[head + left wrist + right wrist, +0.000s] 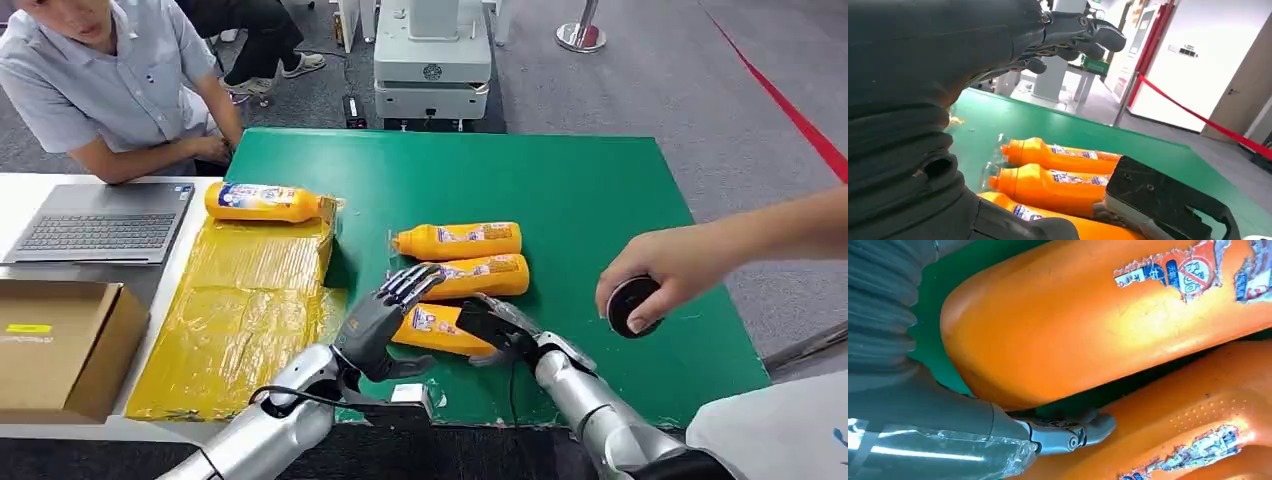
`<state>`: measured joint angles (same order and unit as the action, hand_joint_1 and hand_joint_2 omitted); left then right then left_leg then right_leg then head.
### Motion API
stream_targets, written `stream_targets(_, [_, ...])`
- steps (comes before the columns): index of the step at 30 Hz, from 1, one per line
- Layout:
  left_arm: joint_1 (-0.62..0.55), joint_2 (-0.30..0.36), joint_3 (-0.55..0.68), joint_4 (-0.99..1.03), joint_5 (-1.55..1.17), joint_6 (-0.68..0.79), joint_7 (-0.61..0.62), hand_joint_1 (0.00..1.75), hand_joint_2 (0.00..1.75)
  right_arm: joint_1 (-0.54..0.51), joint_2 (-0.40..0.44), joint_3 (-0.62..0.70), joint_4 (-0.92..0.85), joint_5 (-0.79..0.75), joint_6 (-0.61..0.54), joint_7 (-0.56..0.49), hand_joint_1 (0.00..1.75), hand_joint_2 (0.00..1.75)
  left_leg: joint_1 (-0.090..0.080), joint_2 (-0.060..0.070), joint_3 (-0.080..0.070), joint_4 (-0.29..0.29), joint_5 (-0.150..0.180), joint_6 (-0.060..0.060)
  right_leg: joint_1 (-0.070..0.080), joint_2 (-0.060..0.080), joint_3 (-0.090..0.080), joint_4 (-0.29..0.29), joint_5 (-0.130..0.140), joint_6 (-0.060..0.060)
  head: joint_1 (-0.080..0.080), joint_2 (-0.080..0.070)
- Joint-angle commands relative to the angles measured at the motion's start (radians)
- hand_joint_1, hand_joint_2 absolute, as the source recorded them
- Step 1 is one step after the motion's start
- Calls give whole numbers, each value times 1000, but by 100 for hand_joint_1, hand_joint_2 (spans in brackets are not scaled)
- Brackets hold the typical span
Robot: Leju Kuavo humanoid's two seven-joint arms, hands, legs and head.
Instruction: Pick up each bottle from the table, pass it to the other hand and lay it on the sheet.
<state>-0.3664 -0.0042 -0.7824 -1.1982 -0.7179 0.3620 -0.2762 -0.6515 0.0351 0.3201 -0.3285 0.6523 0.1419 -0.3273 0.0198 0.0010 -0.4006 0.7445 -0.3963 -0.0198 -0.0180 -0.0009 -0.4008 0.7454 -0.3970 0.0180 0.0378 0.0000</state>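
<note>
The right robot hand (497, 328) was open at the base end of the nearest orange bottle (432, 329), which lay at the front of the green surface (600, 190), just beside the middle bottle (482, 277); the far bottle (460, 240) lay beyond that; a fourth bottle (265, 202) already rested at the far edge of the yellow sheet (245, 320). The left robot hand (385, 315) hovered over the cap end of the nearest bottle, fingers spread and holding nothing. The step in hand looked like the pick-up before the handover; to do it well, the right robot hand should lift the bottle clear of its neighbour before the left closes, since the right wrist view showed the two bodies almost touching; the left should wrap the free label section, well away from the right thumb, and the right should let go only once that hold seems firm. A person's hand (655, 275) holding a dark round object (630, 303) reached in on the right; best kept clear of.
</note>
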Motion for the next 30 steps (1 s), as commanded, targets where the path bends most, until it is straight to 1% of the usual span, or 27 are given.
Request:
stream_targets(1, [-67, -6, -13, -9, 4, 9, -6, 0, 175, -73, 1, -3, 2, -5, -6, -21, 0, 175, 0, 0, 0, 0, 0, 0, 0, 0, 0, 0, 0, 0, -1, 0])
stream_targets(5, [-65, -5, -11, -10, 3, 11, -3, 0, 175, -89, -6, 84, 11, 83, -54, 34, 0, 175, 0, 0, 0, 0, 0, 0, 0, 0, 0, 0, 0, 0, 0, 0])
stream_targets(10, [-67, -4, -10, -9, 4, 8, -2, 0, 175, -103, -12, 118, 16, 118, -60, 64, 0, 175, 0, 0, 0, 0, 0, 0, 0, 0, 0, 0, 0, 0, -1, 0])
stream_targets(13, [-71, -8, -12, -4, 9, 6, -3, 0, 175, -114, -22, 148, 24, 147, -44, 84, 0, 175, 0, 0, 0, 0, 0, 0, 0, 0, 0, 0, 0, 0, 0, 0])
stream_targets(14, [-72, -9, -12, -2, 11, 6, -5, 0, 175, -116, -24, 142, 29, 139, -28, 82, 175, 175, 0, 0, 0, 0, 0, 0, 0, 0, 0, 0, 0, 0, 0, 0])
stream_targets(20, [-77, -11, -13, 2, 17, 9, -9, 0, 175, -107, -30, 135, 30, 134, -36, 80, 175, 175, 0, 0, 0, 0, 0, 0, 0, 0, 0, 0, 0, 0, -1, 0])
stream_targets(21, [-76, -11, -12, 2, 18, 10, -9, 0, 175, -105, -30, 134, 26, 136, -52, 76, 171, 175, 0, 0, 0, 0, 0, 0, 0, 0, 0, 0, 0, 0, -1, 0])
stream_targets(22, [-73, -10, -12, 0, 18, 10, -9, 0, 175, -105, -28, 131, 25, 135, -60, 75, 159, 175, 0, 0, 0, 0, 0, 0, 0, 0, 0, 0, 0, 0, -1, 0])
stream_targets(23, [-73, -10, -12, 0, 18, 10, -9, 0, 175, -105, -28, 131, 25, 135, -60, 75, 157, 175, 0, 0, 0, 0, 0, 0, 0, 0, 0, 0, 0, 0, 0, 0])
stream_targets(24, [-71, -9, -12, -3, 18, 10, -10, 0, 175, -103, -26, 124, 24, 128, -66, 70, 152, 175, 0, 0, 0, 0, 0, 0, 0, 0, 0, 0, 0, 0, 0, 0])
stream_targets(25, [-71, -10, -12, -3, 18, 9, -10, 0, 175, -101, -24, 120, 21, 123, -75, 61, 154, 175, 0, 0, 0, 0, 0, 0, 0, 0, 0, 0, 0, 0, 0, 0])
stream_targets(26, [-72, -10, -12, -3, 18, 10, -10, 0, 175, -100, -22, 120, 20, 123, -77, 57, 169, 175, 0, 0, 0, 0, 0, 0, 0, 0, 0, 0, 0, 0, 0, 0])
stream_targets(27, [-72, -11, -12, -3, 18, 10, -10, 0, 175, -96, -22, 119, 18, 120, -80, 43, 175, 175, 0, 0, 0, 0, 0, 0, 0, 0, 0, 0, 0, 0, -1, 0])
stream_targets(30, [-70, -12, -12, -6, 18, 9, -10, 0, 175, -91, -20, 113, 17, 113, -88, 32, 175, 175, 0, 0, 0, 0, 0, 0, 0, 0, 0, 0, 0, 0, -1, 0])
